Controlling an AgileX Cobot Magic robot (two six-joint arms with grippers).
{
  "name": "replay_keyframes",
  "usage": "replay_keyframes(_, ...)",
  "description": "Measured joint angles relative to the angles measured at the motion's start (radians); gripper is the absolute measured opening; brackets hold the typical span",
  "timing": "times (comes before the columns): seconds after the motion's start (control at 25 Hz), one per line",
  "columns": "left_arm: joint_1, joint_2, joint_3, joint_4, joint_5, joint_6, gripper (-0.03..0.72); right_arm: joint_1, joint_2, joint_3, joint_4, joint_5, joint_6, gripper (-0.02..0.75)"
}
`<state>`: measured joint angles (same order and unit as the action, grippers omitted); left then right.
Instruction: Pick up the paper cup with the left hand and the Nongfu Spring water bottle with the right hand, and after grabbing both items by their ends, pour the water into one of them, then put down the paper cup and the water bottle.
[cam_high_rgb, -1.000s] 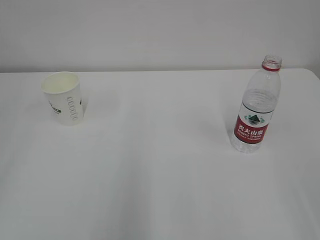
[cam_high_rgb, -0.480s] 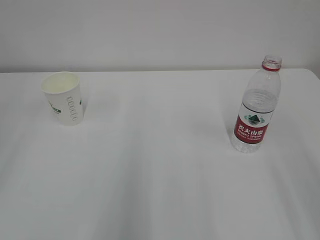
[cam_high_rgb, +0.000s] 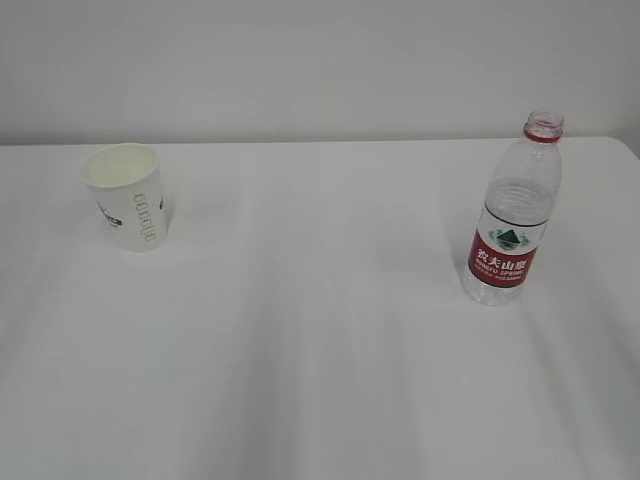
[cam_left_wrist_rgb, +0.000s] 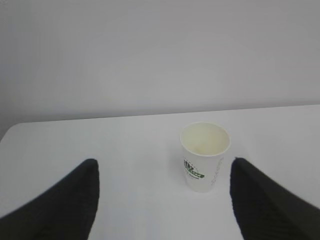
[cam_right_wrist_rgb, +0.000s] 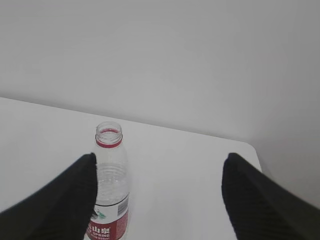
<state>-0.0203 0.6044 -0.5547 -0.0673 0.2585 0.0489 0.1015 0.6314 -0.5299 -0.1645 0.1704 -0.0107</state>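
Observation:
The white paper cup (cam_high_rgb: 128, 197) with green print stands upright at the table's left, its mouth open and empty. In the left wrist view the paper cup (cam_left_wrist_rgb: 204, 156) is ahead of my open left gripper (cam_left_wrist_rgb: 164, 167), nearer the right finger, untouched. The Nongfu Spring water bottle (cam_high_rgb: 513, 225), uncapped with a red label, stands upright at the right with clear water reaching above the label. In the right wrist view the water bottle (cam_right_wrist_rgb: 108, 185) is just beyond my left fingertip (cam_right_wrist_rgb: 75, 192); the right gripper (cam_right_wrist_rgb: 157, 162) is open and holds nothing. Neither gripper shows in the exterior view.
The white table (cam_high_rgb: 320, 330) meets a plain wall at the back. Its right rear corner (cam_right_wrist_rgb: 247, 146) lies to the right of the bottle, and its left rear corner (cam_left_wrist_rgb: 12, 129) lies left of the cup.

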Motion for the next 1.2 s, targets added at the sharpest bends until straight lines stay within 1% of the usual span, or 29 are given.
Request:
replay_keyframes(0.28,0.000,0.083,0.000,0.002,-0.053,0.000,0.587,0.000,0.116,0.000,0.000,-0.109,0.000,0.590)
replay_keyframes(0.48,0.000,0.184,0.000,0.014,-0.139,0.000,0.587,0.000,0.209,0.000,0.000,-0.194,0.000,0.590)
replay_keyframes(0.68,0.000,0.283,0.004,0.027,-0.236,0.002,0.587,0.000,0.295,0.022,0.000,-0.316,0.002,0.590)
replay_keyframes(0.8,0.000,0.343,0.004,0.029,-0.258,0.002,0.587,0.000,0.328,0.057,0.000,-0.384,0.011,0.590)
replay_keyframes(1.0,0.000,0.433,0.063,0.020,-0.363,0.002,0.587,0.000,0.381,0.123,0.000,-0.509,0.022,0.590)
replay_keyframes(1.2,0.000,0.482,0.133,0.012,-0.499,0.002,0.587,0.000,0.436,0.170,0.000,-0.592,0.031,0.590)
